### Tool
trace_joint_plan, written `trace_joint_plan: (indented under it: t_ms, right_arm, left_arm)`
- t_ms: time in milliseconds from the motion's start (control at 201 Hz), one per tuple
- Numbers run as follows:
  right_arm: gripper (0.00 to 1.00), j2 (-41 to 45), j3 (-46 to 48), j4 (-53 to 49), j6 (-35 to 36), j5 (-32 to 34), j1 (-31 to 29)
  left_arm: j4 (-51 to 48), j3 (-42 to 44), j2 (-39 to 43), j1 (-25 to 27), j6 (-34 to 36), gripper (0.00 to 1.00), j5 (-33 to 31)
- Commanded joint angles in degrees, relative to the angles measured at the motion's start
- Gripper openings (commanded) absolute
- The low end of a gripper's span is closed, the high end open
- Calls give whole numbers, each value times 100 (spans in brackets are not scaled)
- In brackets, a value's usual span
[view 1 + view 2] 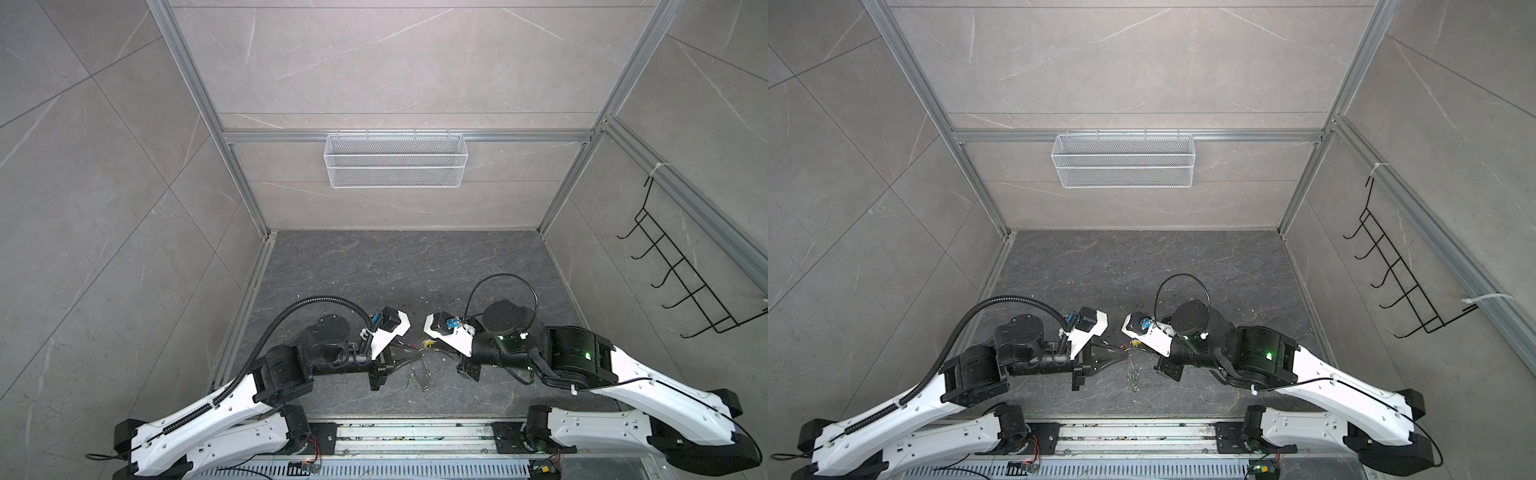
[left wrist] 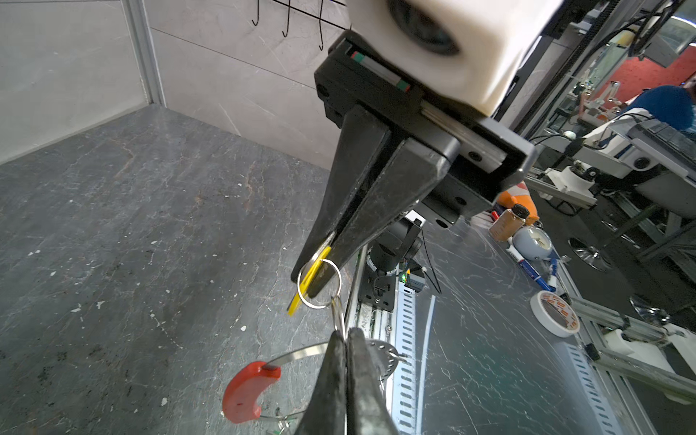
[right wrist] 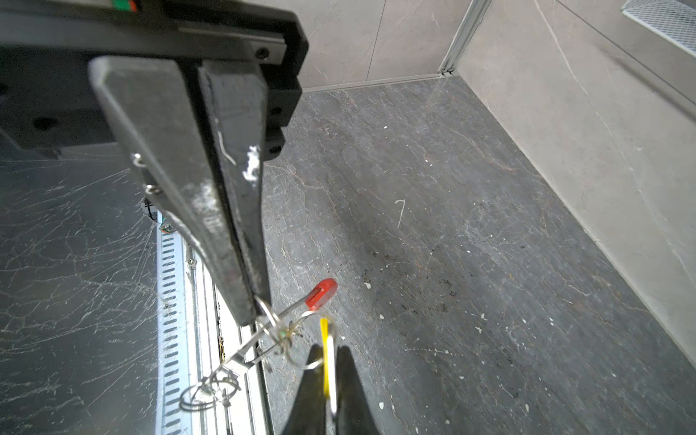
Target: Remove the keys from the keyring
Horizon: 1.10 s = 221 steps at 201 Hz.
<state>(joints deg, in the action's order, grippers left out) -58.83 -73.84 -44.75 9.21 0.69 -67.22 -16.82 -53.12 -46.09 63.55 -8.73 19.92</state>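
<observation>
Noting both grippers meeting over the near middle of the dark table (image 1: 374, 270). Right gripper (image 3: 328, 350) jaws pinch the yellow key (image 2: 297, 297); left gripper (image 2: 345, 333) jaws are pressed together on a small silver split ring (image 2: 338, 314). We see the keyring (image 2: 297, 356), with its red sleeve (image 2: 244, 391), hanging between them.

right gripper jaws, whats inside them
The yellow key tag is pinched edge-on in the shut right gripper, one end sticking out, with a silver split ring looped around it. The part deeper between the fingers is covered.
</observation>
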Motion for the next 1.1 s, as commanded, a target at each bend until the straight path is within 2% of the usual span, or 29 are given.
trace_joint_plan:
  t_ms: [0, 294, 747, 936, 1096]
  right_arm:
    - [0, 122, -245, 169, 134, 229, -16]
    - [0, 316, -289, 265, 205, -73, -96]
    - [0, 215, -342, 370, 132, -497, -142]
    - [5, 85, -411, 323, 90, -579, -193]
    - [15, -10, -457, 257, 65, -592, -270]
  left_arm:
    - [-203, -66, 24, -29, -35, 0, 845]
    - [85, -23, -117, -154, -293, 0, 1506]
    - [756, 214, -268, -203, -644, 0, 1695]
    - [1001, 328, -280, -232, -745, 0, 1597]
    - [1186, 432, -188, -253, -789, 0, 1500]
